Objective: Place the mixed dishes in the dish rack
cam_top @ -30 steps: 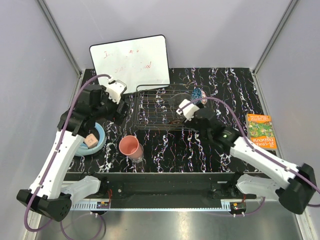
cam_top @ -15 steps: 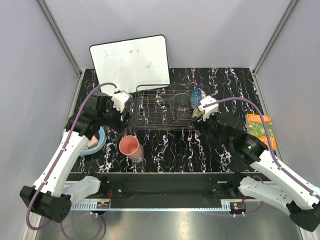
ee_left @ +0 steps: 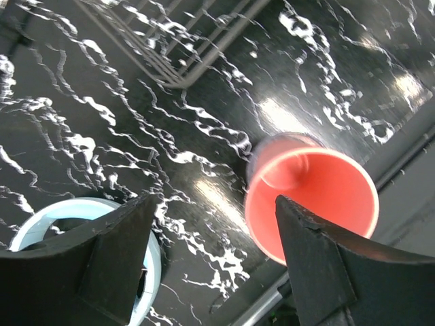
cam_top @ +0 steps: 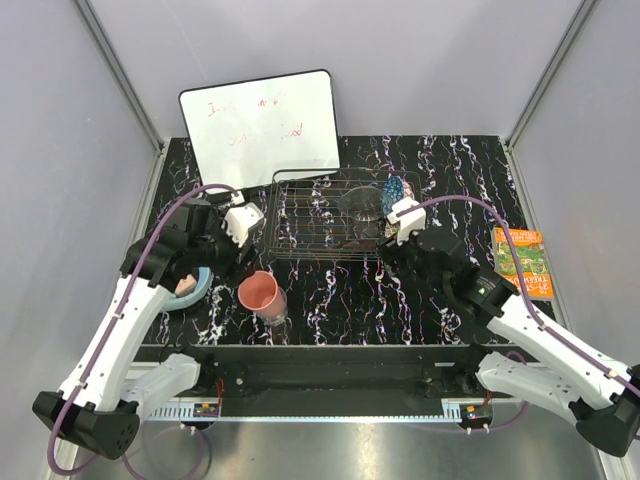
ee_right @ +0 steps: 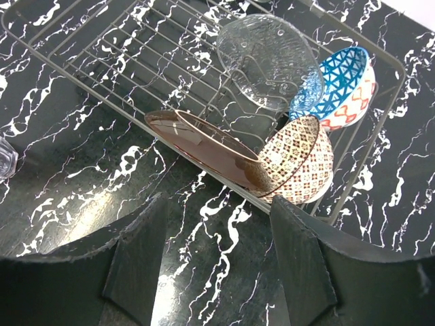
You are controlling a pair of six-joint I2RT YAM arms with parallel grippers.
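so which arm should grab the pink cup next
Left. Its open hand hangs just beside the pink cup, which shows at the right of its wrist view. The right hand is off at the dish rack's right end, farther from the cup.

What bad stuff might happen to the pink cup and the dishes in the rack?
The pink cup stands near the front edge of the table, so the open left gripper might knock it over or off if it comes in crooked. In the dish rack, the plate leans at the near side with the cream-gold bowl tipped beside it; the open right gripper hovers close, and a bump might slide them out.
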